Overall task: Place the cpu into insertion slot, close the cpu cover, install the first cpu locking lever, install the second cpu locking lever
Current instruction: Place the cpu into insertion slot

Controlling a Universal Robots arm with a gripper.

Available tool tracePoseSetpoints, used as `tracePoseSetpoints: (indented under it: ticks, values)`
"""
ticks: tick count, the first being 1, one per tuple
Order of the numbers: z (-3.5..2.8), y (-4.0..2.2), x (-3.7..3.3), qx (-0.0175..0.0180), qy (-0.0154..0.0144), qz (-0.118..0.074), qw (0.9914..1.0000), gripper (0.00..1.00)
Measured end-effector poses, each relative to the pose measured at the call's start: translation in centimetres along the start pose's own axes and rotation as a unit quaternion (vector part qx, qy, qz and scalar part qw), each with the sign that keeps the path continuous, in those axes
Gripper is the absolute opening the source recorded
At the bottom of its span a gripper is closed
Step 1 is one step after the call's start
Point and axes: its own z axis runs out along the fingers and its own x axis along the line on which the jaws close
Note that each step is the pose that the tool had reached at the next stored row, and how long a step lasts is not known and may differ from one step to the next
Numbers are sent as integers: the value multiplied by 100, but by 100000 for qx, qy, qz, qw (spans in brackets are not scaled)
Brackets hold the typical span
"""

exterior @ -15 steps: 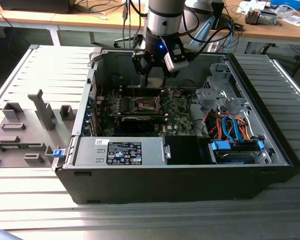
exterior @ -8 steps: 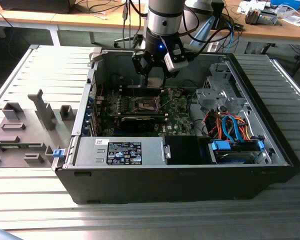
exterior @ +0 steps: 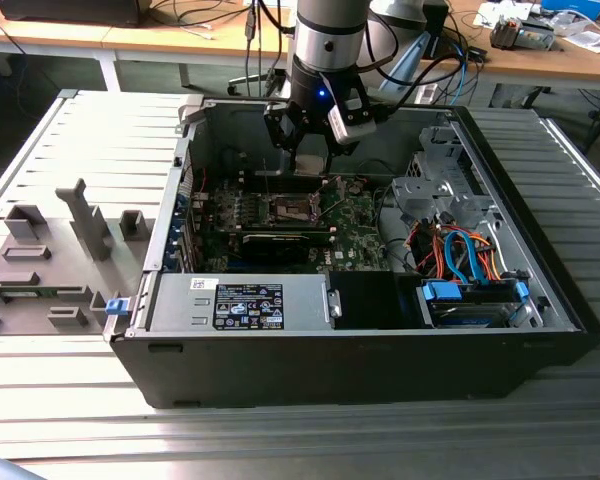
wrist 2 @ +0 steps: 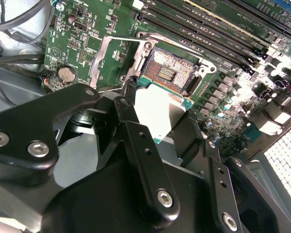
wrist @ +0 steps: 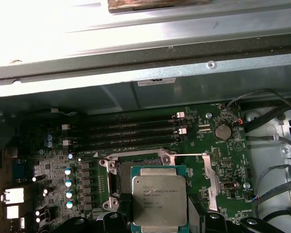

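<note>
Computer case (exterior: 360, 370) lying open on its side, green board (exterior: 365, 215) facing up inside. Gripper (exterior: 310, 152) reaching down into the case, clamped edge to edge on the cpu (wrist 2: 160, 109), chip held flat with the metal lid up. Insertion slot (wrist 2: 172, 73) bare: dark contact field inside a silver rim, at about 6 o'clock from the gripper in the exterior view, so several centimetres beneath it. Looks like a gap of several centimetres between chip and socket, though hard to call from these angles. Cpu cover (wrist: 212, 179) flipped up, standing beside the socket. Chip itself: dull silver square top with a thin green border, sides lined up with the socket's in the first wrist view.
</note>
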Motion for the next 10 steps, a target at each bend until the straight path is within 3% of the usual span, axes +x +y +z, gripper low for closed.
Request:
tracePoseSetpoints:
  ticks: [10]
  values:
    - [0,0,0,-6,-23,226,100000,54]
